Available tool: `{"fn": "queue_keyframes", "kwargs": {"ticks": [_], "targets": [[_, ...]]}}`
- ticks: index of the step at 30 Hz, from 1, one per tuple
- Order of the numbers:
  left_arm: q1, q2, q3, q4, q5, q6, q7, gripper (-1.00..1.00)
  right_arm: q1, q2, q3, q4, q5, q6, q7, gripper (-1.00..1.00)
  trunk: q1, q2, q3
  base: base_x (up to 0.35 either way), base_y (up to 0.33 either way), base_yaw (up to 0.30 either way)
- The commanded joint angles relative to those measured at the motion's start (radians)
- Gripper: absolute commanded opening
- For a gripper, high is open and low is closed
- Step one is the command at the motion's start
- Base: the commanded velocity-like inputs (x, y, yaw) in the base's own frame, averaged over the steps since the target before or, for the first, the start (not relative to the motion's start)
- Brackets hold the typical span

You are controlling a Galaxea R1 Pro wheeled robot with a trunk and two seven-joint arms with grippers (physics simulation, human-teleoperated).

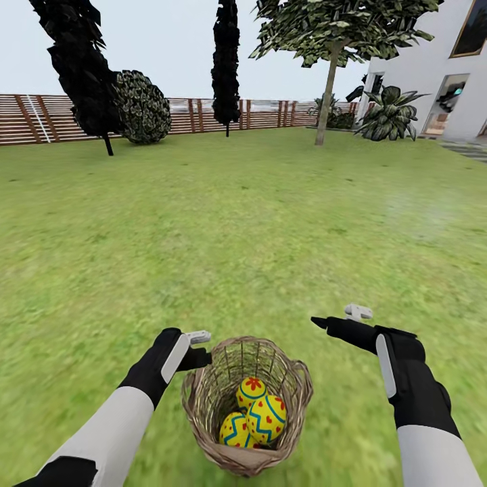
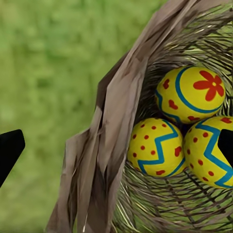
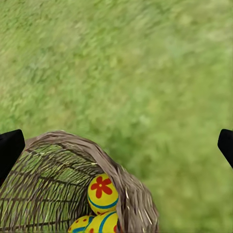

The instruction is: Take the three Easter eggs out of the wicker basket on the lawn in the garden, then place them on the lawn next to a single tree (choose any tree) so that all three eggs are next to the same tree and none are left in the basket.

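We see 2 arms w/ smooth white forearm shells, matte black wrist housings, each w/ a pale grey strip. The black left gripper [image 1: 200,346] and black right gripper [image 1: 336,318] carry light grey finger pieces; fingertips [image 2: 9,149] taper dark.

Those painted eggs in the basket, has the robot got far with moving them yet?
Nothing is done yet: all three Easter eggs lie in the wicker basket. In hand: the left pincer is at the basket's rim and the right pincer hangs open beside it, both empty. Left to do: lift out every egg and set them by one tree, far across the lawn.
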Motion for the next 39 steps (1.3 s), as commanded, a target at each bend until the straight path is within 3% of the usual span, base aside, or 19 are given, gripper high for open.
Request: {"fn": "queue_keyframes", "kwargs": {"ticks": [1,11,15,20,36,39], "targets": [[0.000,0.000,-0.002,-0.001,0.011,0.003,0.009,1.00,-0.001,0.000,-0.001,0.000,0.002,0.004,0.005,1.00,0.004,-0.008,-0.004,0.000,0.000,0.000],[0.000,0.012,0.002,-0.005,0.028,0.003,0.009,1.00,-0.001,-0.006,-0.001,-0.003,0.004,0.005,0.005,1.00,0.042,-0.078,-0.035,0.000,0.000,0.000],[-0.001,0.016,0.039,-0.005,0.028,0.004,0.011,1.00,-0.001,-0.010,-0.006,-0.007,0.004,0.005,0.005,1.00,0.057,-0.106,-0.048,0.000,0.000,0.000],[0.000,0.017,0.051,-0.002,0.028,0.004,0.012,1.00,-0.001,-0.011,-0.010,-0.009,0.004,0.005,0.005,1.00,0.077,-0.141,-0.064,0.000,0.000,0.000],[0.000,0.016,0.050,0.005,0.028,0.009,0.009,1.00,-0.001,-0.010,-0.010,-0.009,0.004,0.000,0.006,1.00,0.077,-0.141,-0.064,0.000,0.000,0.000],[0.000,0.014,0.050,0.089,0.027,0.001,0.009,1.00,-0.001,-0.004,-0.009,-0.009,0.004,0.000,0.007,1.00,0.077,-0.141,-0.064,0.000,0.000,0.000]]}}
